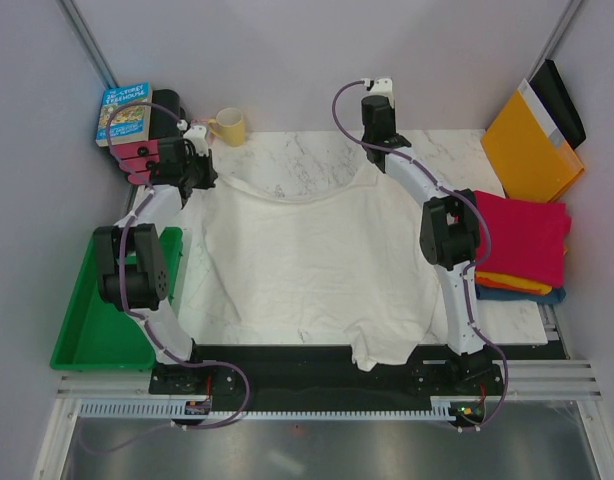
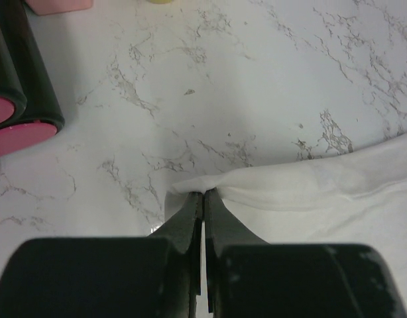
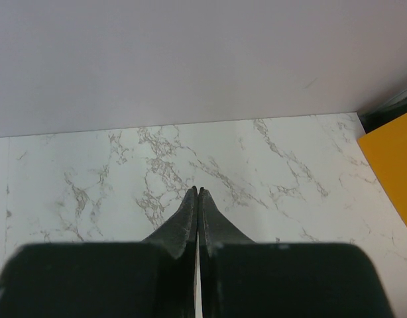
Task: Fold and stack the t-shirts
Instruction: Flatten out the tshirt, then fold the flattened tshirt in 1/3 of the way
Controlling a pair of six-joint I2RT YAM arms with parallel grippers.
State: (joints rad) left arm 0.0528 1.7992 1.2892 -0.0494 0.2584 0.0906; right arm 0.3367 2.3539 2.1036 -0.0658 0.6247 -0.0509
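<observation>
A large wrinkled white t-shirt (image 1: 307, 260) lies spread across the middle of the marbled table (image 1: 447, 150). My left gripper (image 1: 201, 178) is at its far left corner. In the left wrist view the left gripper (image 2: 203, 193) is shut, with the edge of the white t-shirt (image 2: 323, 192) pinched at its tips. My right gripper (image 1: 373, 102) hangs above the far edge of the shirt, mostly hidden under its wrist. In the right wrist view the right gripper (image 3: 197, 190) is shut on the far right part of the shirt, with bare marble below. At the right sit folded t-shirts: crimson red (image 1: 522, 235) on orange (image 1: 512, 282) on dark blue (image 1: 549, 296).
An orange-yellow envelope (image 1: 532, 150) leans at the back right, and its edge (image 3: 392, 165) shows in the right wrist view. A green tray (image 1: 102, 325) sits left of the table. A book (image 1: 122, 110), a yellow mug (image 1: 229, 127) and black pink-ended cylinders (image 2: 18, 99) crowd the back left.
</observation>
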